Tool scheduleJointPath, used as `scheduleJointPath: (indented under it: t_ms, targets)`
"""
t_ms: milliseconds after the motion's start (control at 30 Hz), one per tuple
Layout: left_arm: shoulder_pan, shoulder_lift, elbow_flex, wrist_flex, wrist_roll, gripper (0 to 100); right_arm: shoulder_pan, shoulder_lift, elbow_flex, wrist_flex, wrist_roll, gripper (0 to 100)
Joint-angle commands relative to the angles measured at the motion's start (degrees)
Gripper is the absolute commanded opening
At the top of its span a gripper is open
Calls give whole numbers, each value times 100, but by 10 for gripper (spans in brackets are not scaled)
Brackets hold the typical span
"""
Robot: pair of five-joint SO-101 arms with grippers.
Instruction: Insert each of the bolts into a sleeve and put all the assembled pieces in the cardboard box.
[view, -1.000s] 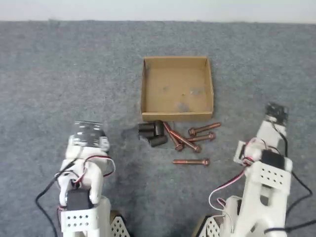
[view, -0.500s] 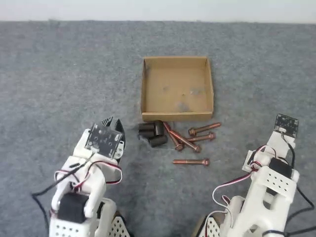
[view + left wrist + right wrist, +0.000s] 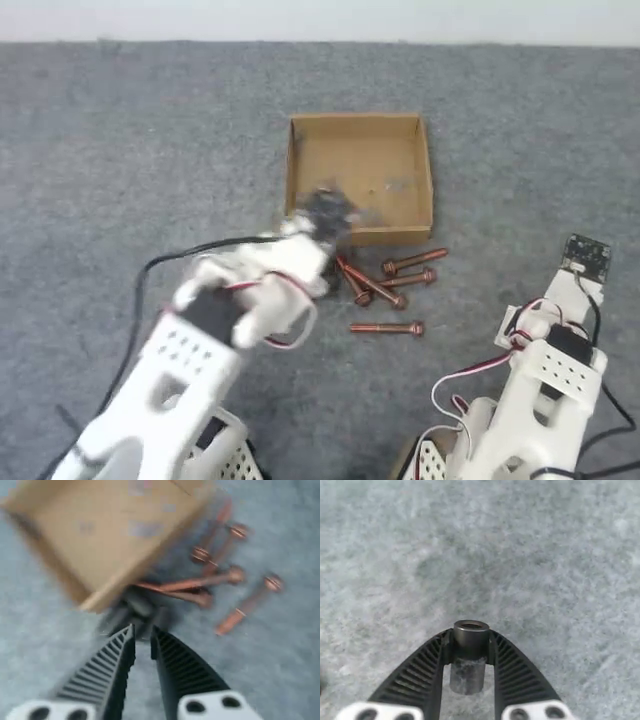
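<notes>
The cardboard box (image 3: 358, 236) stands at the table's middle back, with nothing inside. Several copper bolts (image 3: 385, 285) lie on the carpet just in front of it. In the left wrist view the bolts (image 3: 220, 575) and blurred dark sleeves (image 3: 142, 607) lie by the box's (image 3: 100, 530) front wall. My left gripper (image 3: 142, 629) hangs just short of those sleeves, its fingers a narrow gap apart with nothing between them. In the high view the left gripper (image 3: 325, 210) is a blur over the box's front left corner. My right gripper (image 3: 470, 636) is shut on a dark sleeve (image 3: 469, 655), held upright over bare carpet.
Grey carpet covers the whole table. The right arm (image 3: 560, 360) stands at the front right, well clear of the bolts. A pale wall strip (image 3: 320, 20) runs along the far edge.
The left arm has swung from the front left forward and rightward to the box's front wall, now covering the sleeves in the high view. The right arm drew back slightly, then held.
</notes>
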Motion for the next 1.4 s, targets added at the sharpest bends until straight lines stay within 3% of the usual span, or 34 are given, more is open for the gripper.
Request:
scheduleJointPath:
  t_ms: [0, 233, 433, 567, 733, 833, 1133, 1367]
  targets:
    - [1116, 809, -497, -26, -88, 49, 251, -233, -35, -127, 105, 6]
    - [2198, 2101, -514, -747, -404, 152, 251, -198, -35, -101, 105, 6]
    - [2251, 3147, -637, -1688, -492, 152, 242, -198, -35, -101, 105, 6]
    - [2233, 4035, -1235, -1749, -738, 152, 233, -198, -35, -101, 105, 6]
    - [2233, 5336, -2255, -1547, -756, 152, 84, -189, -26, -119, 105, 6]
    - [2154, 5899, -2976, -949, -756, 152, 13, -233, 53, -136, 105, 6]
    - [2013, 6760, -4013, -18, -765, 145, 4, -224, 53, -145, 316, 6]
    - [2136, 6787, -4004, 149, -1222, 9, 4, -224, 53, -145, 308, 6]
